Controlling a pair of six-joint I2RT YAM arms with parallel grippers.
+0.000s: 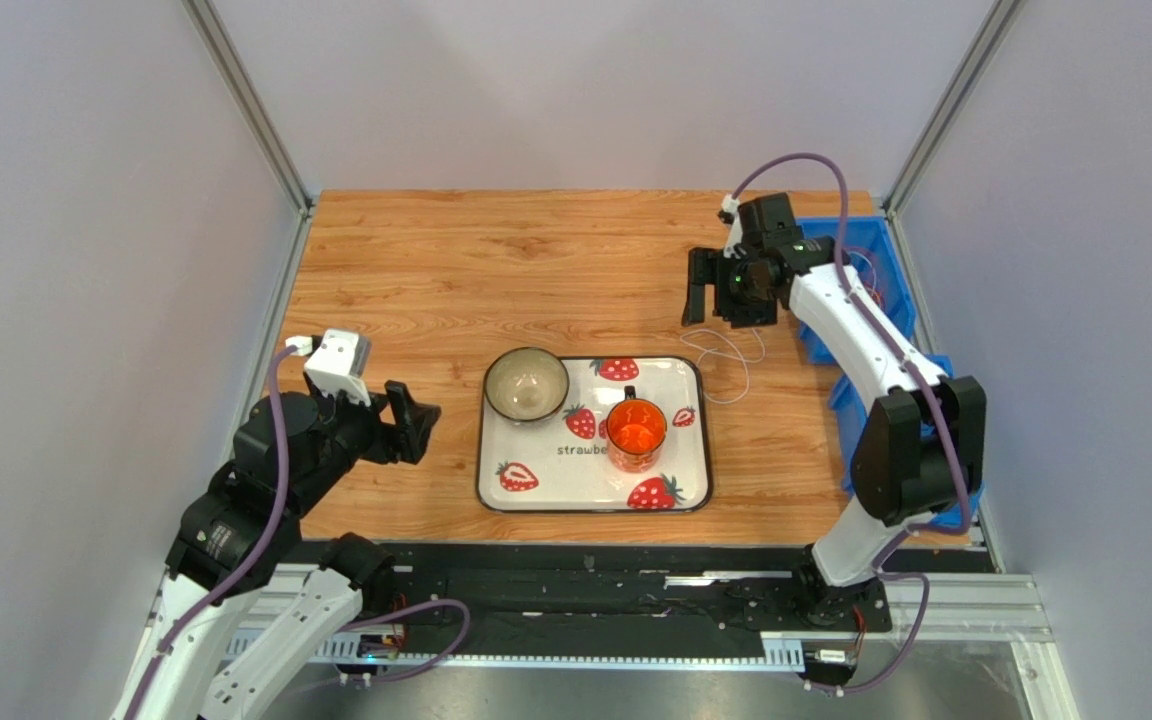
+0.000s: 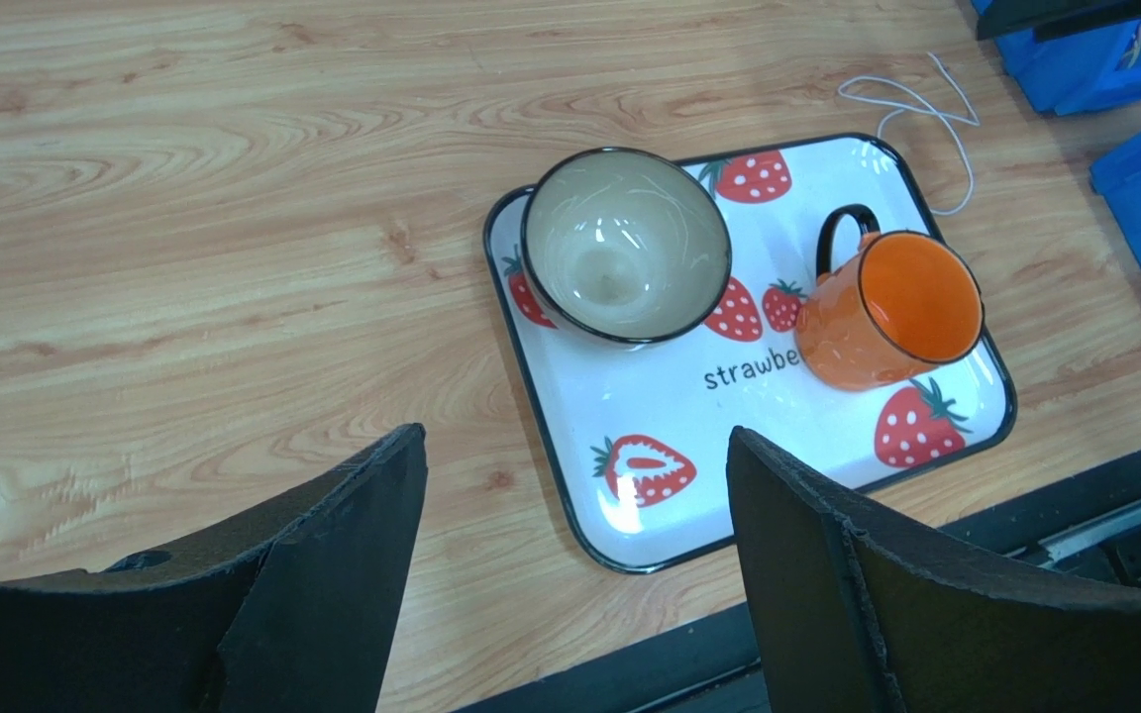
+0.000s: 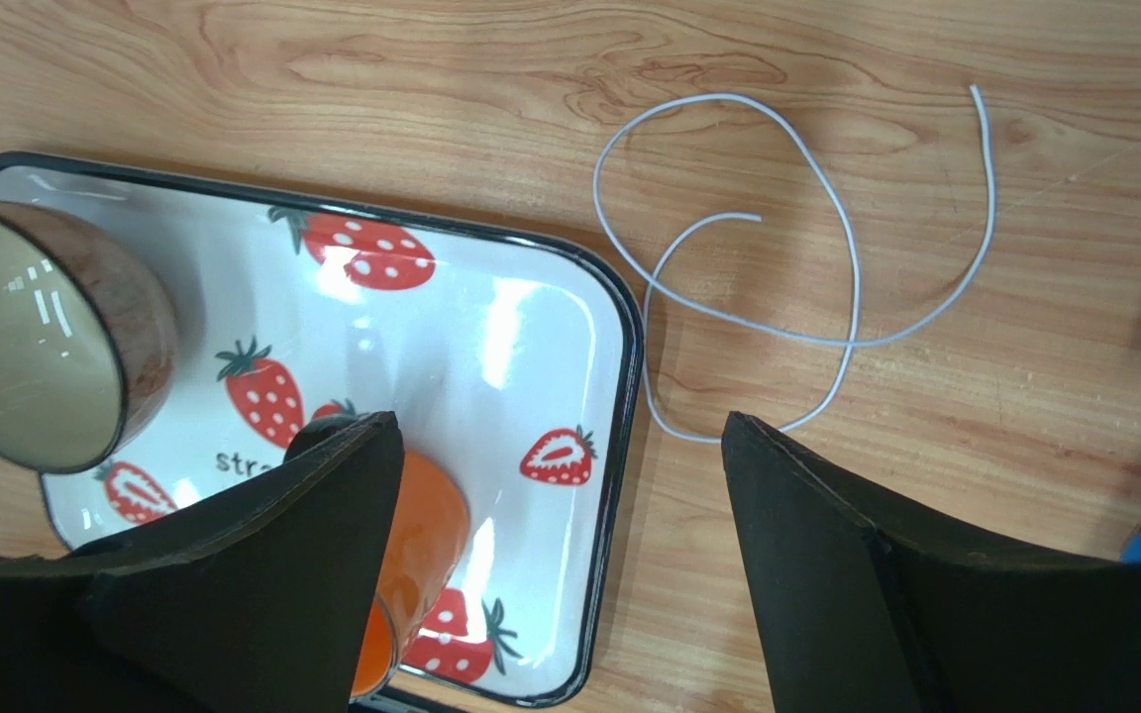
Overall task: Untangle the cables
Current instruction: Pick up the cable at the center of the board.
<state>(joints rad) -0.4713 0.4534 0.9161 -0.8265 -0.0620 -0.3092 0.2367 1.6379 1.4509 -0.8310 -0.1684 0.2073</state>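
We see one thin white cable [image 3: 859, 345] lying alone on the wooden surface [image 3: 383, 89], just beside the right rim of the strawberry tray [image 3: 636, 342]. It is slack but crosses over itself, so we judge that its loops are not yet laid out. The left tool [image 2: 574, 446] and right tool [image 3: 562, 431] are both released and empty, and we cannot tell what the blue bins [image 1: 875, 248] hold.

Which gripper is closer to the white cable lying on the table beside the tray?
Right. The right gripper hovers open just above the white cable. The left gripper is open across the tray, well away from it.
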